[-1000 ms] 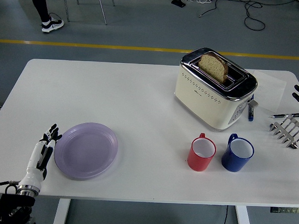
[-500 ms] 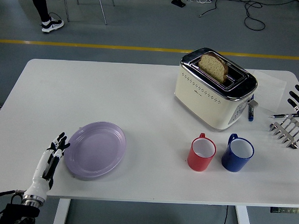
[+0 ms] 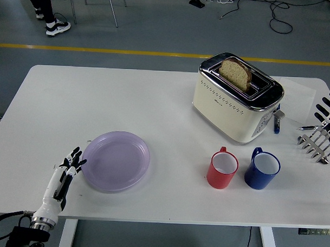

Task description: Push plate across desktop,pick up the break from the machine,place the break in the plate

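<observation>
Plate: the lilac plate lies flat on the white table, in the lower left of the frame, well apart from the toaster.
Plate handling: it looks light, stiff and smooth-bottomed, probably plastic, so it likely slides easily; a push low on the left rim should move it without tipping, though it may swivel if pushed off-centre.
Left hand: the left hand enters from the lower left corner with its fingers straight and together, grasping nothing, the fingertips touching or just beside the plate's left rim.
Bread: one slice of bread stands upright in the far slot of the toaster, its top half clear of the slot, in the upper right of the frame.
Bread handling: light, soft and crumbly; a gentle pinch across the two flat faces at the exposed top seems the safest hold, lifting straight up so it does not snag on the slot.
Toaster: the cream and chrome toaster sits at an angle right of centre.
Right hand: the right hand shows only at the right edge, fingers spread and empty, above a metal rack.
Other things: a red mug and a blue mug stand side by side in front of the toaster, between the plate and the rack.
</observation>
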### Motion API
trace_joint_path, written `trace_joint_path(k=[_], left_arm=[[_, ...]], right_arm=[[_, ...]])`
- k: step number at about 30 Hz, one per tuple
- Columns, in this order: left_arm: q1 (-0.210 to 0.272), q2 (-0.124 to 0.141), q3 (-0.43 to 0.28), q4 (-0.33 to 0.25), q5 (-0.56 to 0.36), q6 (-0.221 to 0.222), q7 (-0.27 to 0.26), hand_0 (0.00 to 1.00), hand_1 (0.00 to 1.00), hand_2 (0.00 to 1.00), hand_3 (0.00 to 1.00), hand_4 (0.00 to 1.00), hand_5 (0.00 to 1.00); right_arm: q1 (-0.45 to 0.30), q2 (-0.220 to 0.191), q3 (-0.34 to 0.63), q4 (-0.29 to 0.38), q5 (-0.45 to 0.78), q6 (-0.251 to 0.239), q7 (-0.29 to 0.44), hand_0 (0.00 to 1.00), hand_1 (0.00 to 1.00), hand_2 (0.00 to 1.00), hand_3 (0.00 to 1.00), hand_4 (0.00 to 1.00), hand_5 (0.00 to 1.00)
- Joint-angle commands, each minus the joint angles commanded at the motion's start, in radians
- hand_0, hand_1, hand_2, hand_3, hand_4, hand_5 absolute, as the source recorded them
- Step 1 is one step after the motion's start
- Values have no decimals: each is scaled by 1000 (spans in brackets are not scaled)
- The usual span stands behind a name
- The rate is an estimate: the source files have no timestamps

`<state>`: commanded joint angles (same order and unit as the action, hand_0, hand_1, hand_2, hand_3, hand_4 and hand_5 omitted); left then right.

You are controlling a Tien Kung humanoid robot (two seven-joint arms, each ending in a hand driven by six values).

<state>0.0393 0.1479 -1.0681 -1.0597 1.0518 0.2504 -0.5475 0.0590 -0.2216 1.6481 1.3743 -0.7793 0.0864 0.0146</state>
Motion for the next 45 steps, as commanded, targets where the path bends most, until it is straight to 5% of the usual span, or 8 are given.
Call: trace_joint_path(k=[29, 45], left_arm=[[-61, -17, 21, 25, -10, 2, -16, 835, 885, 977, 954, 570, 998], [-46, -18, -2, 5, -2, 10, -24, 837, 885, 971, 946, 573, 998]], right_arm=[[12, 7, 0, 1, 6, 3, 0, 947, 852, 875, 860, 591, 674], [18, 11, -4, 1, 6, 4, 1, 947, 852, 874, 860, 590, 674]])
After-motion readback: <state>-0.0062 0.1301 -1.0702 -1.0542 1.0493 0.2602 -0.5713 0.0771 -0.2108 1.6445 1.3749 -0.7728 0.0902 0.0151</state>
